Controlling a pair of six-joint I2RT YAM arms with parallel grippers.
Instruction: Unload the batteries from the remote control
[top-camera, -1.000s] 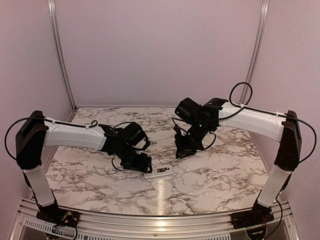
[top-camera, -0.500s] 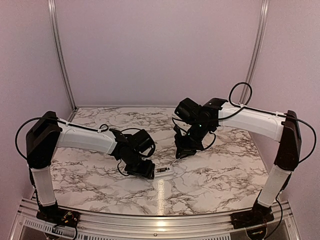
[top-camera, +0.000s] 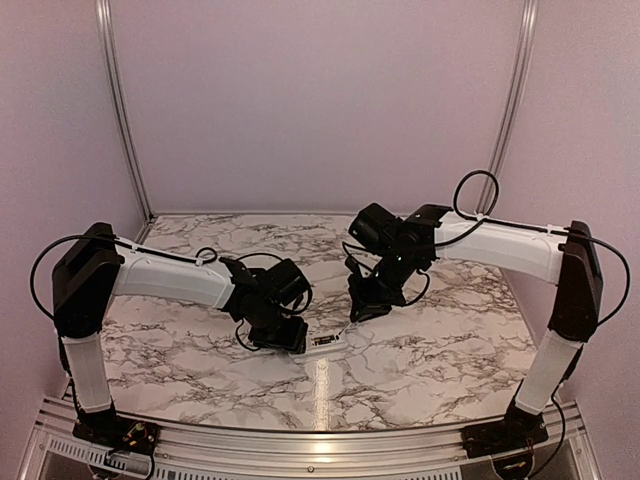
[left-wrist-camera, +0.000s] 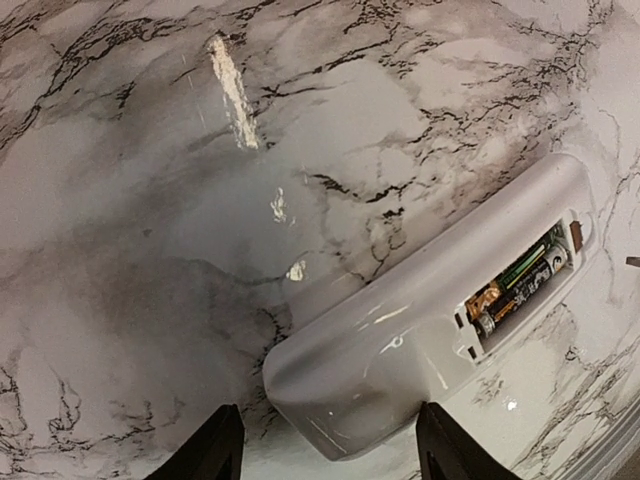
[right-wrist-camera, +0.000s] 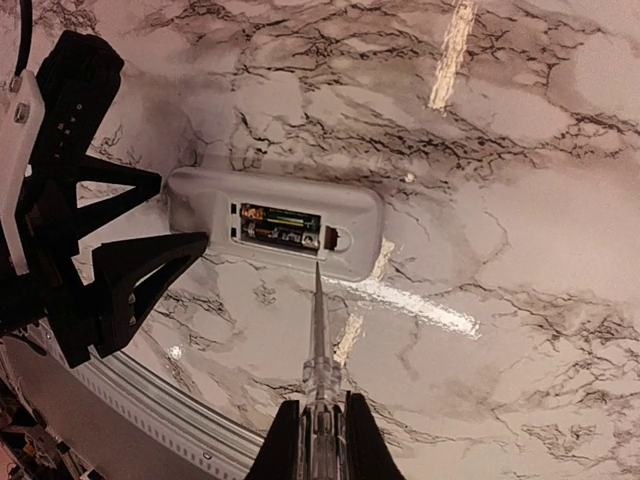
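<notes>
The white remote control (left-wrist-camera: 400, 340) lies back-up on the marble, its compartment open with the batteries (left-wrist-camera: 520, 280) inside. My left gripper (left-wrist-camera: 330, 455) is open, its fingers standing either side of the remote's closed end with small gaps. From the right wrist view the remote control (right-wrist-camera: 350, 225) and batteries (right-wrist-camera: 280, 225) sit ahead of my right gripper (right-wrist-camera: 317, 408), which is shut on a thin pale stick (right-wrist-camera: 318, 320). The stick's tip hovers at the remote's near edge, by the compartment. In the top view the remote (top-camera: 328, 342) lies between left gripper (top-camera: 292, 336) and right gripper (top-camera: 362, 306).
The marble table (top-camera: 440, 330) is ringed by pale walls and a metal rail (right-wrist-camera: 150, 400) along its near edge. The left gripper's black fingers (right-wrist-camera: 140, 262) crowd the remote's left end in the right wrist view.
The left arm has lowered onto the remote's end and its jaws have narrowed. The right arm has lowered slightly with the stick.
</notes>
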